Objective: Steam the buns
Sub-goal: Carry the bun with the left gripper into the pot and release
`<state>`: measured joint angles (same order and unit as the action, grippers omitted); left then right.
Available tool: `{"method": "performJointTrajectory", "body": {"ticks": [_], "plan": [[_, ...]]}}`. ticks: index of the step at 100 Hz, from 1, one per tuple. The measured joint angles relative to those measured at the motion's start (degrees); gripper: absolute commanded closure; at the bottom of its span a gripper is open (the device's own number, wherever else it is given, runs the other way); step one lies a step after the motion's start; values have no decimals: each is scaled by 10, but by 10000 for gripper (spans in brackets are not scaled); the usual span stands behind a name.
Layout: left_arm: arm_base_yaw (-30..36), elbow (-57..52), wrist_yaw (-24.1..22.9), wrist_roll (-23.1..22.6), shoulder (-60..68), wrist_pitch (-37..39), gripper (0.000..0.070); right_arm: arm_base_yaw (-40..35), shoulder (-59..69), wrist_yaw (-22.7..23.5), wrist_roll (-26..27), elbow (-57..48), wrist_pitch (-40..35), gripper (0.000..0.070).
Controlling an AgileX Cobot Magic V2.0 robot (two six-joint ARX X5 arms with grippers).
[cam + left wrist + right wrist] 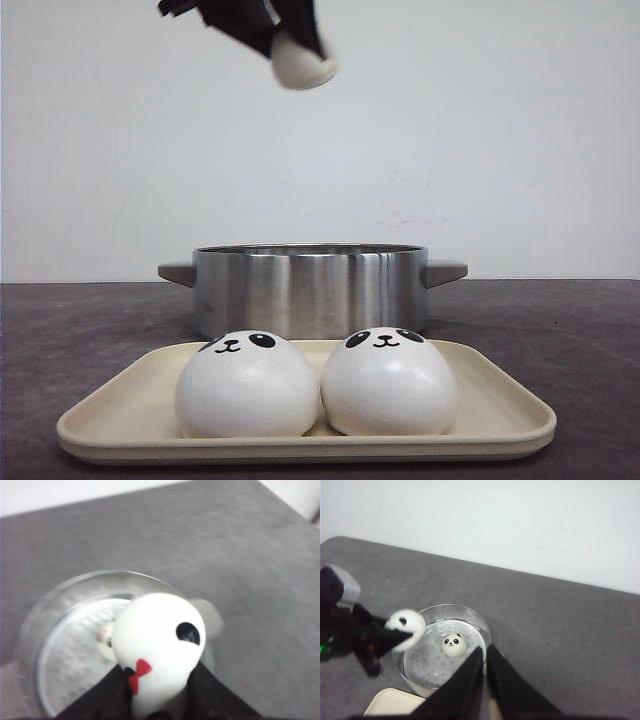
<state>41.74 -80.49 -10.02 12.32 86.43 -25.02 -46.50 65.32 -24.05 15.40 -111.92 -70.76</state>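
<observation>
We see a dark grey table against a plain white wall. Near us sits a cream tray, and on it two white panda-faced buns rest side by side, touching: one on the left and one on the right, both with their faces tipped upward.

Just behind the tray stands a round steel pot with two side handles and no lid. From the right wrist view we look down into it and find a perforated steaming plate with a third bun already lying on it, face up, a little off centre. That leaves room beside it, which we judge is where the next bun is meant to go.

High above the pot, our left gripper is clamped on a fourth bun, squeezing its lower part between dark fingers so the dome sticks out ahead. The left wrist view shows the pot opening directly below it, so we read the height as clearance for carrying it over the rim.

Our right gripper has its fingers pressed nearly together and carries nothing. It hovers above the table beside the pot, well clear of the left arm's path.
</observation>
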Motion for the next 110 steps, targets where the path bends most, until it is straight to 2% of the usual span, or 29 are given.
{"method": "performJointTrajectory", "body": {"ticks": [16, 28, 77, 84, 99, 103, 110], "plan": [[-48, 0, 0, -6, 44, 18, 689, 0, 0, 0, 0, 0, -2, 694], [-72, 0, 30, -3, 81, 38, 689, 0, 0, 0, -1, 0, -4, 694], [-95, 0, 39, -1, 216, 68, 650, 0, 0, -1, -6, 0, -13, 694], [-95, 0, 39, -1, 227, 79, 558, 0, 0, -2, -6, 0, -20, 694], [-95, 0, 39, 3, 236, 92, 217, 0, 0, -13, -6, 0, -36, 694], [-95, 0, 39, 3, 236, 93, 165, 0, 0, -18, -6, 0, -38, 694], [-95, 0, 39, 3, 236, 95, 141, 0, 0, -25, -6, 0, -38, 694]]}}
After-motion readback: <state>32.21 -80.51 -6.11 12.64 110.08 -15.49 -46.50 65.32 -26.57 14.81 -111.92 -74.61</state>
